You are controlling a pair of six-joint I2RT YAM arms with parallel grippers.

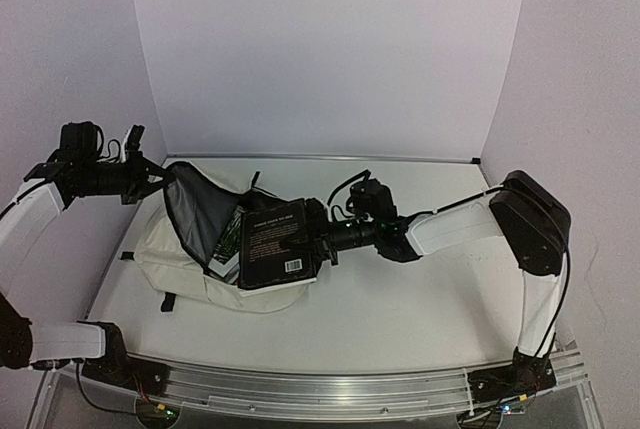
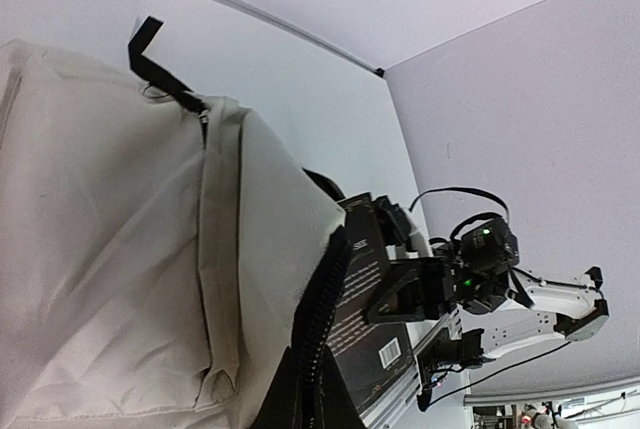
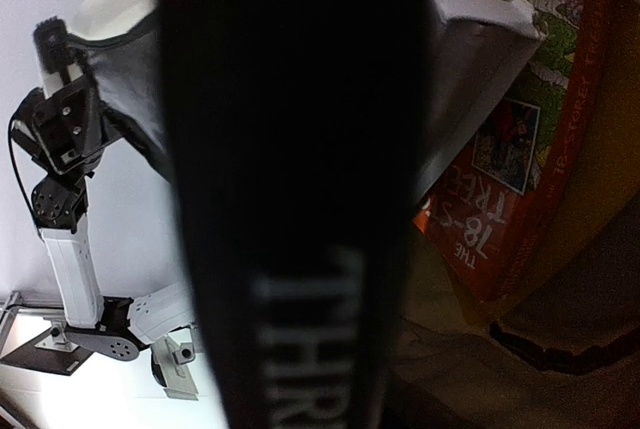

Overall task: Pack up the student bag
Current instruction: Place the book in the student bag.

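The student bag (image 1: 180, 264), cream with grey lining, lies on its side at the table's left with its mouth facing right. My left gripper (image 1: 158, 181) is shut on the upper rim and holds the mouth up. In the left wrist view the black zipper trim (image 2: 322, 309) runs down into the jaws, beside cream fabric (image 2: 120, 249). My right gripper (image 1: 322, 239) is shut on a black book (image 1: 278, 244), which sits half inside the mouth. Its spine (image 3: 290, 199) fills the right wrist view and hides the fingers. A red picture book (image 3: 510, 199) lies inside the bag.
A light-covered book (image 1: 228, 247) shows inside the mouth, left of the black one. A black strap loop (image 2: 150, 49) sticks up from the bag's top. White walls close in the back and sides. An aluminium rail (image 1: 320, 389) runs along the near edge.
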